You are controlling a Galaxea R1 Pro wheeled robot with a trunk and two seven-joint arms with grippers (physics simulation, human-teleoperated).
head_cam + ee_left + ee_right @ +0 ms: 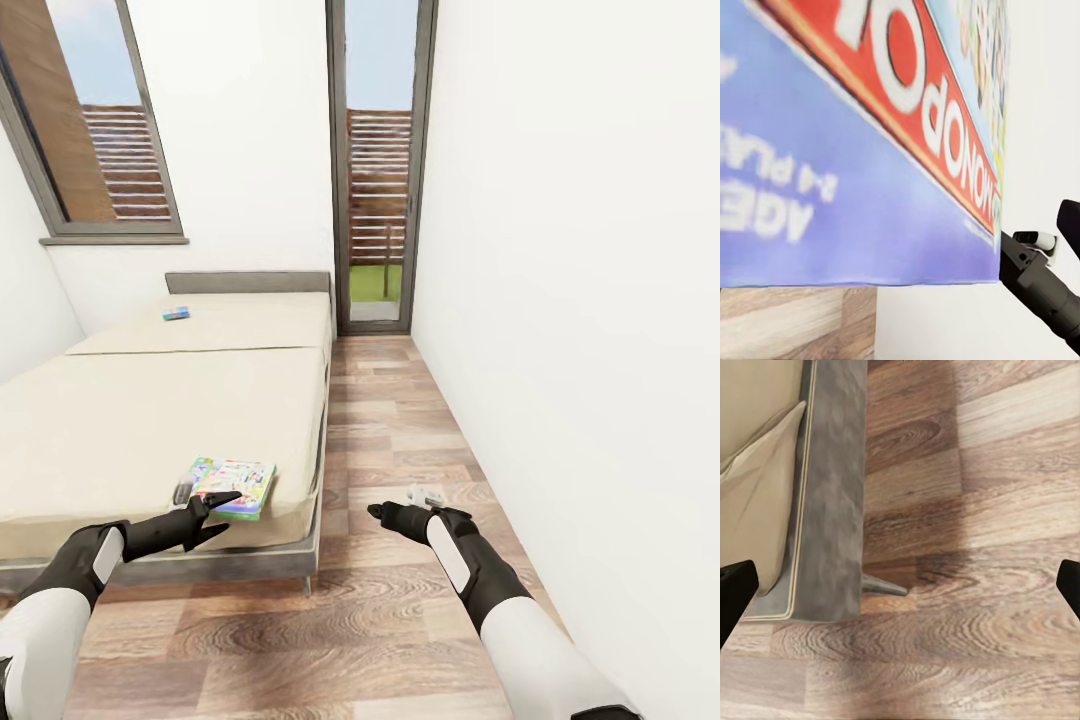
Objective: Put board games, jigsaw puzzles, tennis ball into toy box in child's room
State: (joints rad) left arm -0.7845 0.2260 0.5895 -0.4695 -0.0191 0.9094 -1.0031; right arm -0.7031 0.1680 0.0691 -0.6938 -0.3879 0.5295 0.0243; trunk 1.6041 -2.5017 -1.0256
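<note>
Both arms reached forward over the plank floor (400, 600). Left hand (222, 505) hovered at the near right corner of the bed (150, 420), right at the near edge of a board game (232, 485); whether it was spread or pinching I could not tell. Right hand (385, 513) hung spread over bare floor beside the bed frame. That game looked a flat, stiff, light carton with a slick printed lid, best pinched at its near edge. A second, smaller game (176, 313) lay far off near the headboard.
</note>
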